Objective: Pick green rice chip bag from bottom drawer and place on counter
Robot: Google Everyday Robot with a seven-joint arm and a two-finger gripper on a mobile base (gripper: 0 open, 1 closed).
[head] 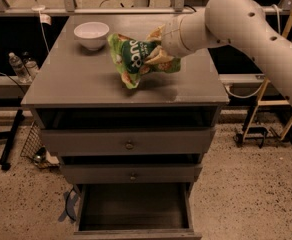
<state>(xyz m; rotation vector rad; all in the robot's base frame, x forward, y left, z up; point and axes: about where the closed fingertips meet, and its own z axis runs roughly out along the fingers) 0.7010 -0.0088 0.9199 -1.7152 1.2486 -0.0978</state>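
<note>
So the green rice chip bag (132, 59) is being held over the middle of the counter (76, 86), tilted, with its lower corner either just touching the grey top or hanging a hair above it. It can't really be called from here. It's being held at its 3 o'clock end by the gripper (157, 59), which is starting to open on the crinkly foil, with the fat white arm (246, 24) reaching in from 2 o'clock.

Progress-wise, the pick part is looking done. The bag is out of the bottom drawer (135, 233), which is being left pulled open down at 6 o'clock with nothing showing in its dark interior. What's left, as a guess, is setting the bag down flat, letting go fully and backing the arm off. The release isn't done yet.

Around the bag, a white bowl (91, 34) is sitting at 10 o'clock, well apart from it, so plenty of smooth, slightly shiny top is being left free for the drop. The two knobbed drawers (129, 145) below the counter are partly open.

Further out, a speckled floor (246, 194) is being shown all round, with a couple of water bottles (18, 66) at 9 o'clock and a wire basket (33, 144) down at 8 o'clock.
</note>
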